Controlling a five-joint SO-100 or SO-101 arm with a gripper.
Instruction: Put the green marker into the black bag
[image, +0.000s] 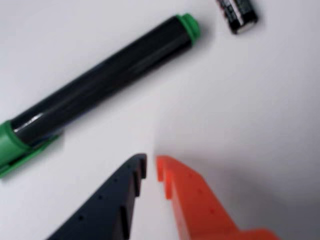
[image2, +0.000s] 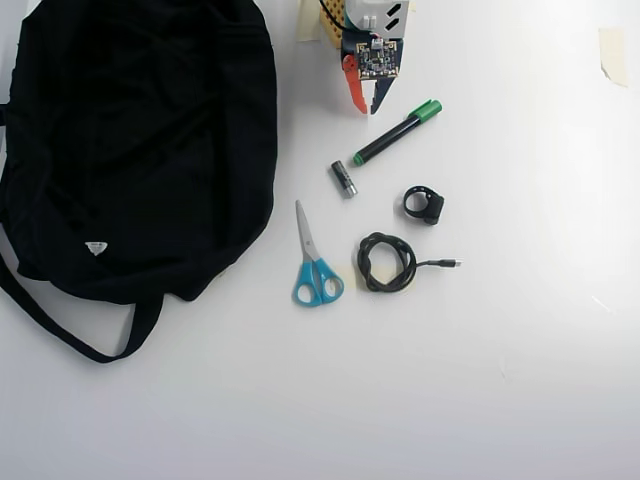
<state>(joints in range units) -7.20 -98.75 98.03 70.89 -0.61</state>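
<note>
**Gripper beside marker, nothing held**

Gripper (image2: 366, 107) sits at the far edge of the white table (image2: 480, 350) in the overhead view, pointing down toward the near side. One finger is orange plastic (image: 190, 200), the other dark blue-black plastic (image: 115, 200), both wedge-shaped with stepped inner faces and small dimples. Tips are nearly together with only a narrow slit of table showing between them, nothing in the slit. So: almost closed, empty.

Green marker (image2: 396, 132) lies flat on the table just right of the fingertips in the overhead view, not touching them. Slim glossy black barrel, bright green cap at its far-right end, small green ring at the near-left end. It lies diagonally. In the wrist view the barrel (image: 100, 82) reflects light, smooth hard plastic.

Black bag (image2: 140, 140) fills the left side, well apart from the marker. Soft matte fabric, creased, rounded outline, long strap looping at the near-left, small white triangular label low on it.

Other items:
- battery (image2: 343, 179), short grey-black cylinder, just near-left of the marker's ringed end
- scissors (image2: 312, 262), metal blades, blue plastic handles, closed
- black cable (image2: 388, 262), coiled, thin plug end trailing right
- small black ring-shaped part (image2: 424, 205), right of the battery
</note>
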